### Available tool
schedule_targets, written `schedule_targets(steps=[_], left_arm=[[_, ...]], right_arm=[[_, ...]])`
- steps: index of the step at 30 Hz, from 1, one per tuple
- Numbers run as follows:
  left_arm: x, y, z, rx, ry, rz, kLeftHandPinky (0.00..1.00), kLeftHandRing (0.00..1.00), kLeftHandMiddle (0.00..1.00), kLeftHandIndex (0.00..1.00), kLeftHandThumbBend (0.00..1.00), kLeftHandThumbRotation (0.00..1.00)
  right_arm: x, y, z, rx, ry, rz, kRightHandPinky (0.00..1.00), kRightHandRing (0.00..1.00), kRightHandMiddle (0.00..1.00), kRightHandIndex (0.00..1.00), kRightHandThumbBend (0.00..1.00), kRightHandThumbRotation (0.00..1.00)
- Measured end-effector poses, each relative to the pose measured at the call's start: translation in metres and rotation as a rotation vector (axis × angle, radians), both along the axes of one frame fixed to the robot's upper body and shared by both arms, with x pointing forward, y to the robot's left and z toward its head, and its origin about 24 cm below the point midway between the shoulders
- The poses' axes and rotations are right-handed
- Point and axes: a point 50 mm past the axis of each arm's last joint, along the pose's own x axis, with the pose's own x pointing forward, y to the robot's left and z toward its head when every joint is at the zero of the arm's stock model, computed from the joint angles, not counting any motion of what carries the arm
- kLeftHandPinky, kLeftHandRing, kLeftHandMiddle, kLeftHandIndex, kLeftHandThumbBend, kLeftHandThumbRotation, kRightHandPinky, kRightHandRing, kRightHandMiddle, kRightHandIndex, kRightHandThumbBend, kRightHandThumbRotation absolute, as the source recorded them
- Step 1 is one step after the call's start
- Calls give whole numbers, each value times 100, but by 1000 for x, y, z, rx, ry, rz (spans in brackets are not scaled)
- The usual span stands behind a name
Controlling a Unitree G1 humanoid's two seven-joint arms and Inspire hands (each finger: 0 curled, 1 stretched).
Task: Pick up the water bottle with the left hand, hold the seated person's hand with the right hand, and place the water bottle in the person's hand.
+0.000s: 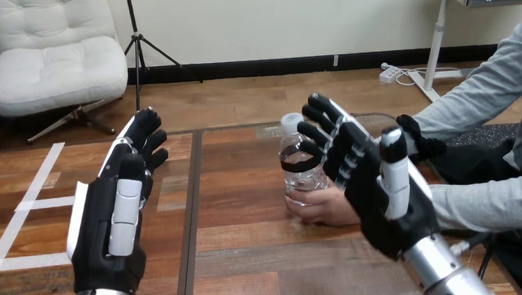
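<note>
place: test lab | evidence: white tape marks (42, 202) on wooden table (251, 257)

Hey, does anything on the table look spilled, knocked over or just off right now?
Nothing stands out. The water bottle stands upright with its cap on, the person's hand holds its base, and no spill shows on the table. The left hand and right hand are open, holding nothing.

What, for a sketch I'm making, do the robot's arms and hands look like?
The left hand and the right hand are both black, with white shells on their backs and a white shell along each thumb. Their fingers are jointed, black with touches of white. Each hand sits on one of two round silver forearms.
</note>
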Motion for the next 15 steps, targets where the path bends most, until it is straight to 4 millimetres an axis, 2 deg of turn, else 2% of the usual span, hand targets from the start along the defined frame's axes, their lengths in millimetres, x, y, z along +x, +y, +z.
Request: schedule_targets(steps=[15], left_arm=[[1, -7, 1, -16, -3, -17, 99, 93, 92, 89, 71, 94]], right_arm=[[-9, 2, -6, 34, 64, 5, 100, 100, 98, 96, 95, 100]])
